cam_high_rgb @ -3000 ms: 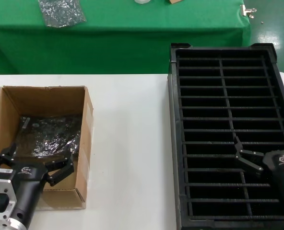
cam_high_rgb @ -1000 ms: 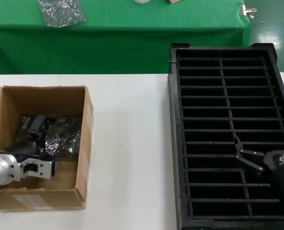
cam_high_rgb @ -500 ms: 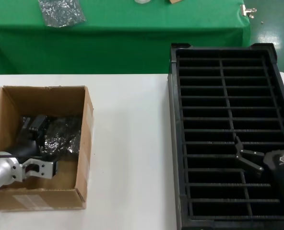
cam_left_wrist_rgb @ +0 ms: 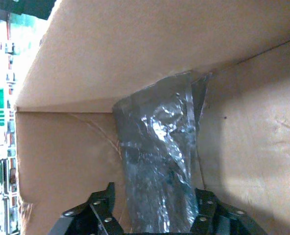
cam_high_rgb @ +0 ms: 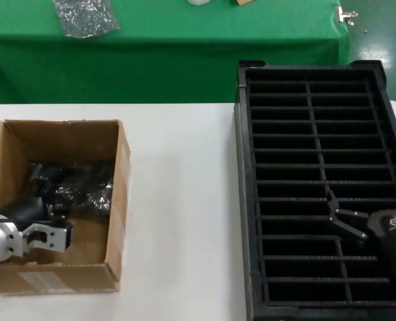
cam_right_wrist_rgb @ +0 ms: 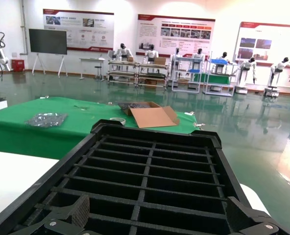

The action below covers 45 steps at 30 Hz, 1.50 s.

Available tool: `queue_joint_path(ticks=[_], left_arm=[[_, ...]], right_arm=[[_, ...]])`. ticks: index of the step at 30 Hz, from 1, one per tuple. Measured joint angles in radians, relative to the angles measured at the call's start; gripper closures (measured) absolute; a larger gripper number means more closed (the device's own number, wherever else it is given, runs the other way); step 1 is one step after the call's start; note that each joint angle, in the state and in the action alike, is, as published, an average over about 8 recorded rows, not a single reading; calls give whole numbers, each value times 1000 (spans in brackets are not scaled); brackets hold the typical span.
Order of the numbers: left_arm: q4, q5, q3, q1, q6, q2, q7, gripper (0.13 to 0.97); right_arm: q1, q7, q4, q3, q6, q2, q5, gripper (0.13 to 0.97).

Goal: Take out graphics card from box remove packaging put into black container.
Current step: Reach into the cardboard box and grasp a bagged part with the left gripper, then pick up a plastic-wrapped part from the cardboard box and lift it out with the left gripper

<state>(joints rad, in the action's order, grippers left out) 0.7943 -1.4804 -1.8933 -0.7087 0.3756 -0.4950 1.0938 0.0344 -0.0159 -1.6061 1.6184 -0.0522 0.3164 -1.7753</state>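
Reaching inside box [cam_high_rgb: 121, 200] | left end effector [cam_left_wrist_rgb: 155, 221] straddles packaging [cam_left_wrist_rgb: 157, 161], unclosed | right end effector [cam_high_rgb: 338, 217] spread above black container [cam_high_rgb: 241, 200]

Box [cam_high_rgb: 57, 200] left on table [cam_high_rgb: 178, 200]; black container [cam_high_rgb: 318, 194] right; packaging [cam_high_rgb: 77, 187] inside box.

Behind the white surface [cam_high_rgb: 178, 200], a green table [cam_high_rgb: 164, 40] with a crumpled silver bag [cam_high_rgb: 84, 17] at its left end, plus an open cardboard carton [cam_right_wrist_rgb: 152, 116] and tape roll [cam_right_wrist_rgb: 117, 120] farther along.
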Motion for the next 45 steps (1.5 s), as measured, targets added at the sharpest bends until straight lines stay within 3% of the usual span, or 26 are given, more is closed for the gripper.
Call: queue_joint_path(ticks=[6,15,19,25,38,45], left_arm=[[16,9,-4,7,-10,-12,-20,636],[28,16,-9,12,-24,-20,-38,810],[35,19,-10,15,-28,-25,-45,810],[67,24,-11,29,-36,-39,-67,890],[257,85,-2,110,-69,-103,-212,957],[404,156,42,186,-100,-147,-326,957]], right_arm=[[0,0,0,0,0,0,0,129],[0,0,0,0,0,0,0,129],[0,0,0,0,0,0,0,129],[0,0,0,0,0,0,0,129],[0,0,0,0,0,0,0,129],[0,0,0,0,0,0,0,129]])
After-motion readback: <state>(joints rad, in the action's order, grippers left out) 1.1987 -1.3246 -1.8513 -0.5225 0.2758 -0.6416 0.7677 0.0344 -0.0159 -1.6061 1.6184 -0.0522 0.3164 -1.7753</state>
